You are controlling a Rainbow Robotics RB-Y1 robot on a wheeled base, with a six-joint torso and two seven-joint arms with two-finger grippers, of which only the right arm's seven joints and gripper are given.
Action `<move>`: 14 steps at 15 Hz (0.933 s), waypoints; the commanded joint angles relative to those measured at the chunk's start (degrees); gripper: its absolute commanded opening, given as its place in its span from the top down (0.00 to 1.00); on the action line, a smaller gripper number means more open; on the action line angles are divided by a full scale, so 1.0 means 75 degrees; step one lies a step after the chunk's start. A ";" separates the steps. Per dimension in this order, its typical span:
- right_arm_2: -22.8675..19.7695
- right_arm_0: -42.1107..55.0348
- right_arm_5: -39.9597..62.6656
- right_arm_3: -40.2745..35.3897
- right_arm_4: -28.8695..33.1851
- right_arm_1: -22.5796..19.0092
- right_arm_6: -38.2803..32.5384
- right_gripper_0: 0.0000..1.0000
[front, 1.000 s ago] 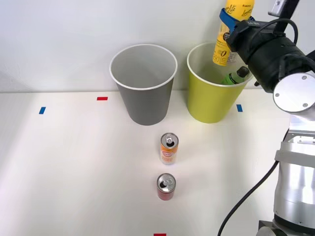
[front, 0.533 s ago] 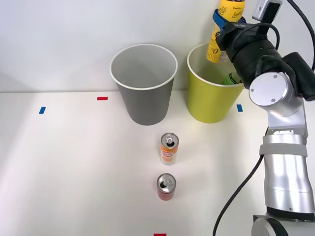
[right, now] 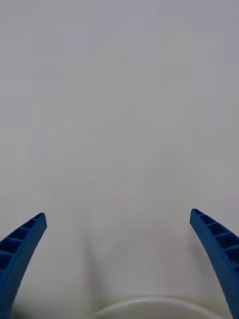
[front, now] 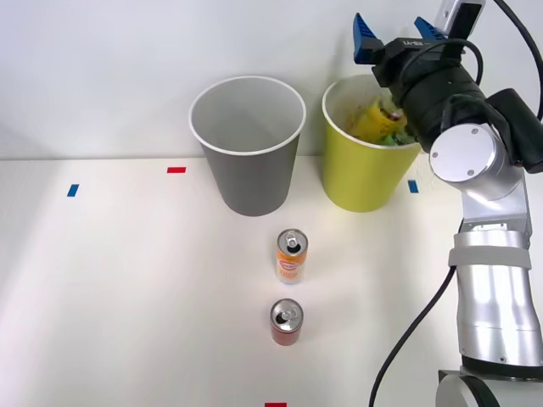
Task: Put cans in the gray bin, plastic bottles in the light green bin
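Front view: a white table [front: 127,297] before a plain pale wall [front: 127,51], with red and blue tape marks. The right gripper [front: 394,34] hovers spread wide and empty above the light green bin [front: 361,170], which contains the yellow-labelled bottle [front: 371,121]. The gray bin [front: 248,161] stands beside it; the orange-and-white can [front: 291,255] and dark red can [front: 286,321] stand upright nearer the robot.

Right wrist view: blue fingers [right: 20,249] set wide apart against the wall, a pale bin rim [right: 154,305] between them.

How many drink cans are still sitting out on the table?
2. The orange-and-white can stands in front of the gray bin; the dark red can stands just nearer the robot. The bins' insides are partly hidden, so more could be there.
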 commanded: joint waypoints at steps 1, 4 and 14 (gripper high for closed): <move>0.0078 0.0003 -0.0120 -0.0009 -0.0009 -0.0042 0.0088 0.00; 0.0160 0.0061 -0.0319 -0.0068 -0.0009 -0.0054 0.0205 0.00; 0.1344 0.3413 -0.1315 -0.3665 -0.0091 -0.0183 0.0533 0.00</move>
